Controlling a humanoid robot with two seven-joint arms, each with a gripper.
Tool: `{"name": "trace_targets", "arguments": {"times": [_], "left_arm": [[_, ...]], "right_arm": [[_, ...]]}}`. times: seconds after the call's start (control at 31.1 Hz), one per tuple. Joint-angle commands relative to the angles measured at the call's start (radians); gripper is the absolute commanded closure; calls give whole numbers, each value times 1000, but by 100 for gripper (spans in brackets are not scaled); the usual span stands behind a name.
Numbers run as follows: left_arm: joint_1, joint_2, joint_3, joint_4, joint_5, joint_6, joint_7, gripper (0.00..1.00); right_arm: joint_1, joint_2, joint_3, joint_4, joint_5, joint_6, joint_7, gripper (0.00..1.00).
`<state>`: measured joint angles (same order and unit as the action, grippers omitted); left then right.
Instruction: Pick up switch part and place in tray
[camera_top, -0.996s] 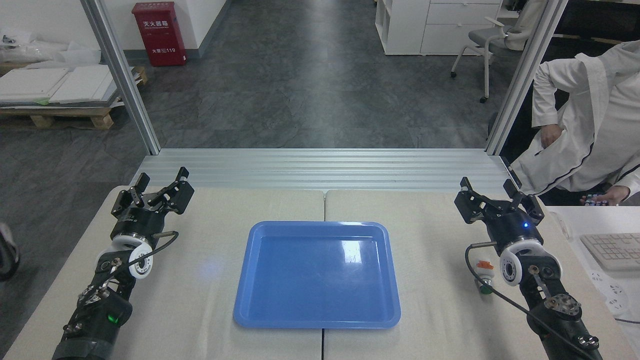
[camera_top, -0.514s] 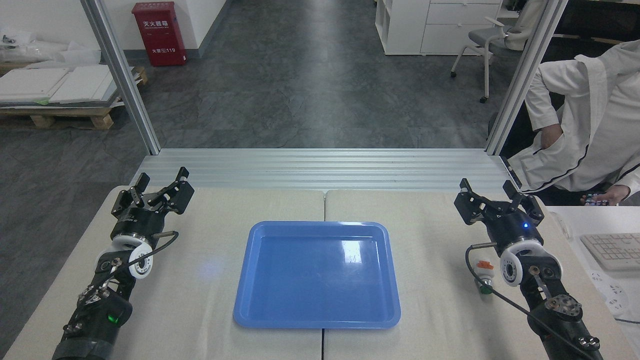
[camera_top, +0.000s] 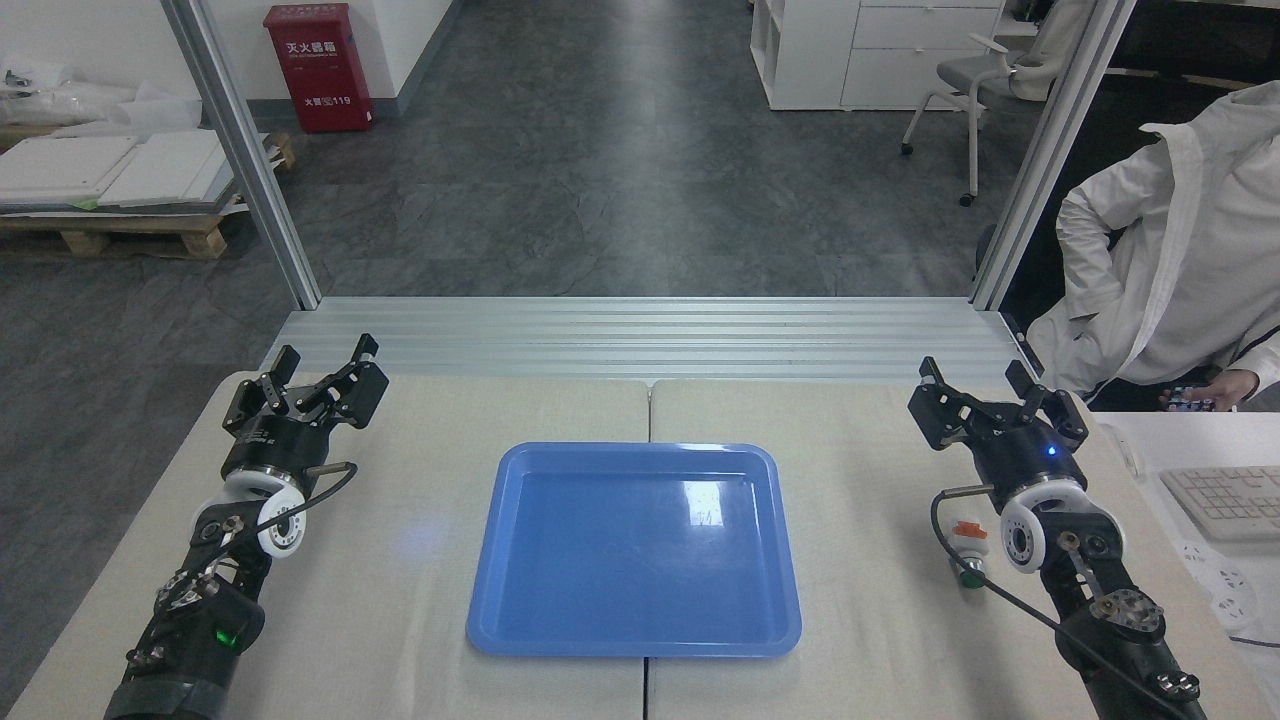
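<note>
Nearest the robot: one tray (camera_top: 520, 600), blue, glossy, nothing in it, centred across the seam of the table (camera_top: 420, 540). One switch part (camera_top: 967, 553) lies on the table right of the tray, well apart from its rim and just beside the right arm's wrist, close to that arm's black cable (camera_top: 945, 540). It lies with the orange block away from the robot and the green cap toward it.

Farther out: right gripper (camera_top: 988, 392), fingers spread, holding nothing, beyond the part, not over it. Left gripper (camera_top: 320, 372), fingers likewise spread and empty, at the far left of the table, well apart from everything.

Beyond the table: a person in a white coat (camera_top: 1170, 260) at the right edge; keyboard (camera_top: 1225, 500) on the neighbouring desk.

Risks, as judged:
- The part sits behind the right gripper, against the wrist. The arm would need to draw back and fold to reach it; wrist or cable could knock the part first.
- Round cap and collar: the part may roll or twist under an off-centre pinch.
- Glossy tray floor: a drop from height could make it skid.

Count: tray 1, switch part 1, grippers 2, persons 1.
</note>
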<state>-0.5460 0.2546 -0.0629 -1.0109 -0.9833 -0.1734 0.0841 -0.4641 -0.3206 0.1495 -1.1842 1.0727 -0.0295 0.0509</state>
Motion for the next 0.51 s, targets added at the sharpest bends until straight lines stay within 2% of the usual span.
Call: {"name": "trace_targets", "arguments": {"times": [0.0, 0.39, 0.48], "left_arm": [[0, 0, 0, 0, 0, 0, 0, 0], [1, 0, 0, 0, 0, 0, 0, 0], [0, 0, 0, 0, 0, 2, 0, 0]], "right_arm": [[-1, 2, 1, 0, 0, 0, 0, 3], [-2, 2, 2, 0, 0, 0, 3, 3], [5, 2, 5, 0, 0, 5, 49, 3]]}}
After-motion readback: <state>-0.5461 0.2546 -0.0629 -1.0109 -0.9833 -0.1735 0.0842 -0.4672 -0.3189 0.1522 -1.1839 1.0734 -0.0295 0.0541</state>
